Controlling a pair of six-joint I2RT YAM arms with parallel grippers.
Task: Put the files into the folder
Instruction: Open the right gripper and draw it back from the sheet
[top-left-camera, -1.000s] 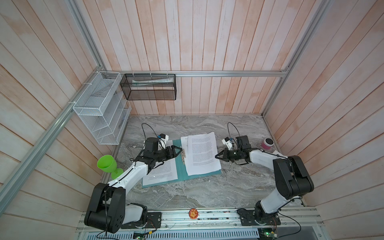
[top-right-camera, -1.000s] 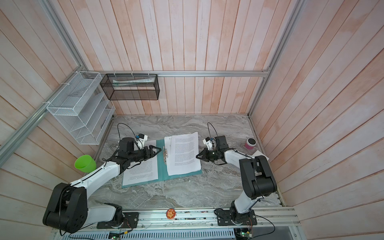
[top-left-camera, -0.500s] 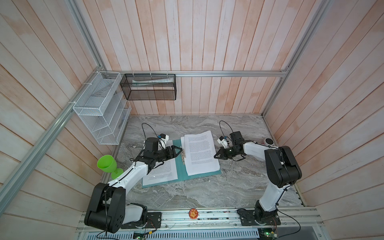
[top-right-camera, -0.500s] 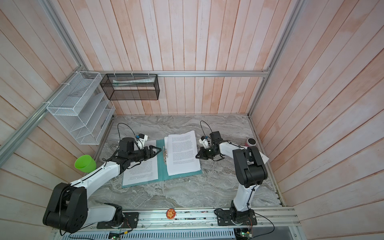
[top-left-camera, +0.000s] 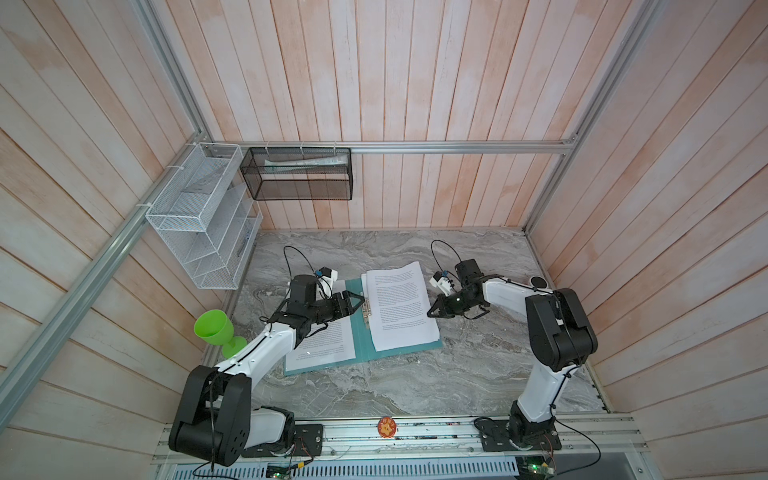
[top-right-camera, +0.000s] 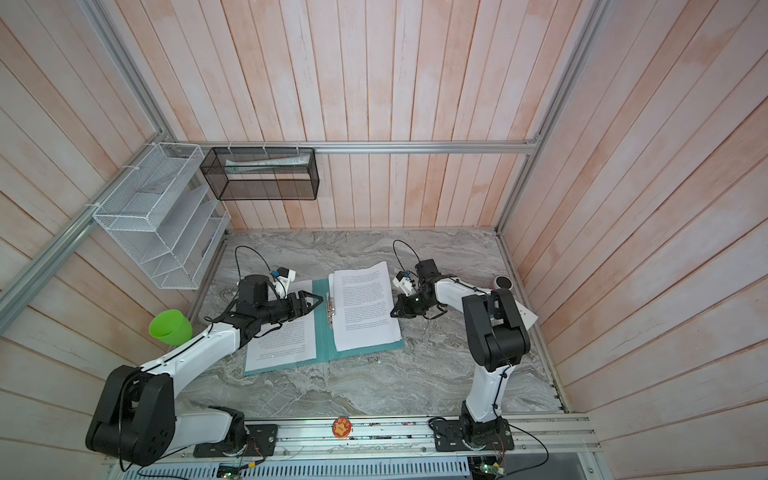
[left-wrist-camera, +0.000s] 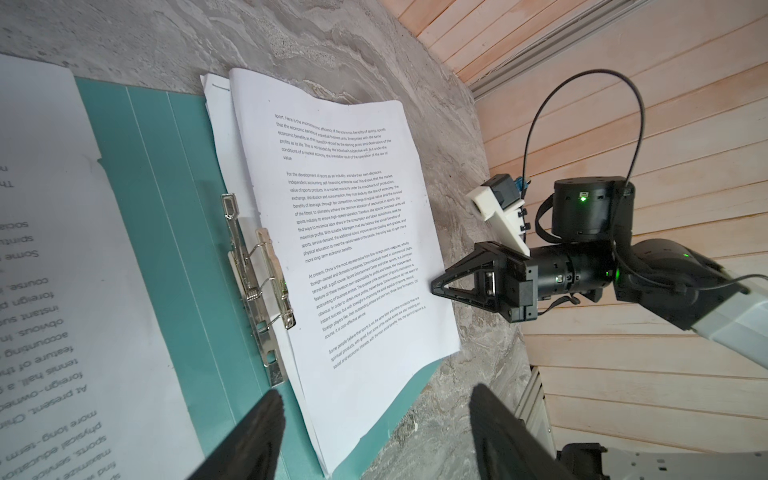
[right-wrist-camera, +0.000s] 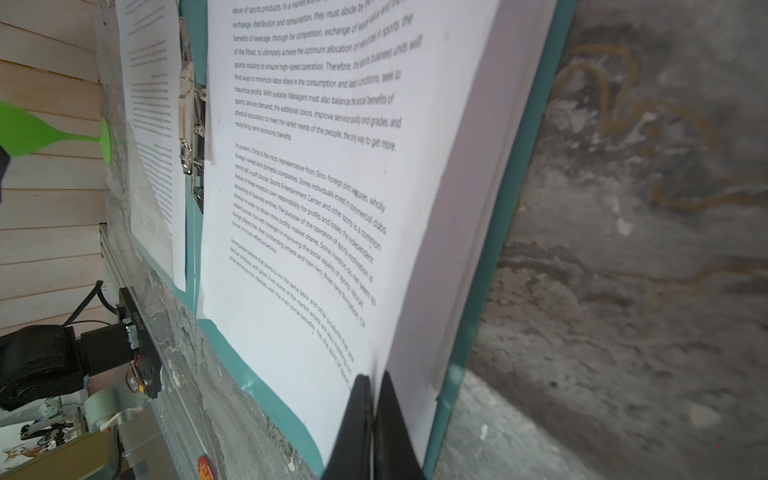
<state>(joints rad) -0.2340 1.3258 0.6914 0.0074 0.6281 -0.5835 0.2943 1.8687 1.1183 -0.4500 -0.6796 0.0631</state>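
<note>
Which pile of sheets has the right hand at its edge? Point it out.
The pile right of the folder's metal clip: the shut right hand pinches its outer edge. The other pile lies left of the clip.

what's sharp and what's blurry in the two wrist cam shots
Left wrist view: print on the files is sharp, the left gripper a dark blur at the frame edge. Right wrist view: mid-page text is crisp, the right gripper and marble table soft.
</note>
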